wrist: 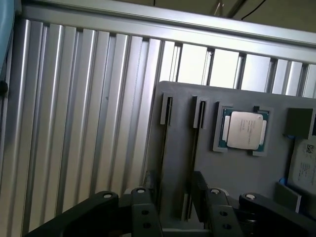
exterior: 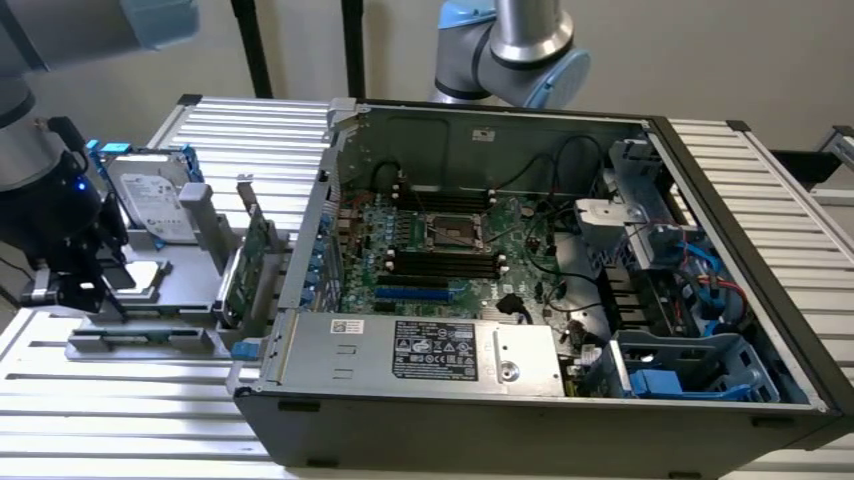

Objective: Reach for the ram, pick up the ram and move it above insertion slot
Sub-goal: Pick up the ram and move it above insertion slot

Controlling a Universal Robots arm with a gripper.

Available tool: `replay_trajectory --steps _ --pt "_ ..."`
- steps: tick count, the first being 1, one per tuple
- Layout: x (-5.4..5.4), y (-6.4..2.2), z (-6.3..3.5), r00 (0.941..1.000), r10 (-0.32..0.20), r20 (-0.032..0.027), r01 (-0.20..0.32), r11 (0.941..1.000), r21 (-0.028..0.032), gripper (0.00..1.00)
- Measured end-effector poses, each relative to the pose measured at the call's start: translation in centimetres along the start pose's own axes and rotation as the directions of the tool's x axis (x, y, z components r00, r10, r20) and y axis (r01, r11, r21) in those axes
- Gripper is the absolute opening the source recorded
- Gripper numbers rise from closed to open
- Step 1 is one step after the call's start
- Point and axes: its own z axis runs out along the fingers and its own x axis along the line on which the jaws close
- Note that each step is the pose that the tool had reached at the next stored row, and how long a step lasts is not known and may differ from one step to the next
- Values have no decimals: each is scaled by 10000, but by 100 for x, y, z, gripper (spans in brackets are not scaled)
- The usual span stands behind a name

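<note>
Exterior view's left: gripper (exterior: 83, 292) sits over the grey holder (exterior: 88, 348), fingers (wrist: 145, 212) spread, pinching nothing. The ram (exterior: 150, 336) lies on edge in that holder's slot, just beside the fingers, on the slatted surface (exterior: 120, 410). Further right: green card (exterior: 254, 262), then the open computer case (exterior: 534, 410). Wrist view: processor chip (wrist: 244, 129) seated in the holder.

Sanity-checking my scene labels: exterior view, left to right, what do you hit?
Open hand → silver hard drive → upright green card with bracket → CPU socket → blue drive cage.
</note>
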Motion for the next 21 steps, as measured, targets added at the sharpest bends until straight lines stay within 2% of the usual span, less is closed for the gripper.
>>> replay_trajectory --steps 21 --pt "63 -37 372 10000 0 72 0 10000 11 42"
